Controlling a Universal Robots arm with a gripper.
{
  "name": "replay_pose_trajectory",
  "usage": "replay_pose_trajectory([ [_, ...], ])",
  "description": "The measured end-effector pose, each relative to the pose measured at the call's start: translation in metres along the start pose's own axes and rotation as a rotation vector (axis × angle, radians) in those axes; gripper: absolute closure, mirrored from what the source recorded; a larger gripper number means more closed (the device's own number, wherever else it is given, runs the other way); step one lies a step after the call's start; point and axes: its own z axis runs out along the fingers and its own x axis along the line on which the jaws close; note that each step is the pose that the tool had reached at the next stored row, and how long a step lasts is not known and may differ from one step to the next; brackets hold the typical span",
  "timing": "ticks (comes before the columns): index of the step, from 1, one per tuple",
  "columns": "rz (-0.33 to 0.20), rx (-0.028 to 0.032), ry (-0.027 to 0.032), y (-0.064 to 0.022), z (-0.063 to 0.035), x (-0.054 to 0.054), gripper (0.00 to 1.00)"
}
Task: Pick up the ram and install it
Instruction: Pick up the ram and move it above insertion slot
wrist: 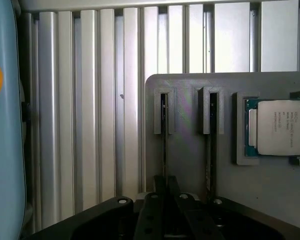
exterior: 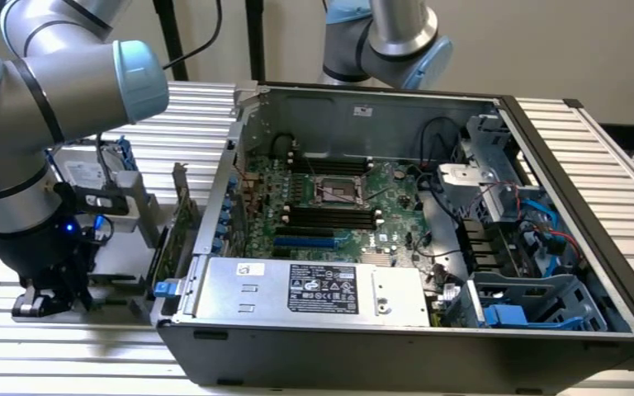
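Note:
The ram [wrist: 163, 150] stands edge-on in the left slot of a grey holder [wrist: 190, 165] on the slatted table. My gripper [wrist: 165, 184] straddles its middle, and the dark fingers [wrist: 157, 186] press close on both sides of the thin stick. A second stick [wrist: 210, 150] stands in the neighbouring slot. In the exterior view, my gripper [exterior: 47, 301] is low over the table, on the exterior view's left of the open computer case [exterior: 405, 346]. The black memory slots [exterior: 323, 219] lie on the green motherboard inside the case.
A processor chip [wrist: 282, 127] rests in a pocket of the holder beside the slots. A hard drive in a blue frame [exterior: 80, 173] and a green expansion card [exterior: 174, 223] stand between my arm and the case. A second arm [exterior: 399, 41] rises behind the case.

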Motion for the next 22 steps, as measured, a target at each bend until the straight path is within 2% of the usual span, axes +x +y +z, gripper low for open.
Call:
replay_pose_trajectory([
  [5,0.000,-0.0002,0.0002,0.0000,-0.0007,0.000,0.86],
  [9,0.000,0.0000,-0.0004,0.0004,-0.0087,0.001,0.86],
  [13,0.000,0.0000,-0.0021,0.0009,-0.0212,0.002,0.86],
  [22,-0.003,0.0002,-0.0051,0.0013,-0.0605,0.005,0.86],
])
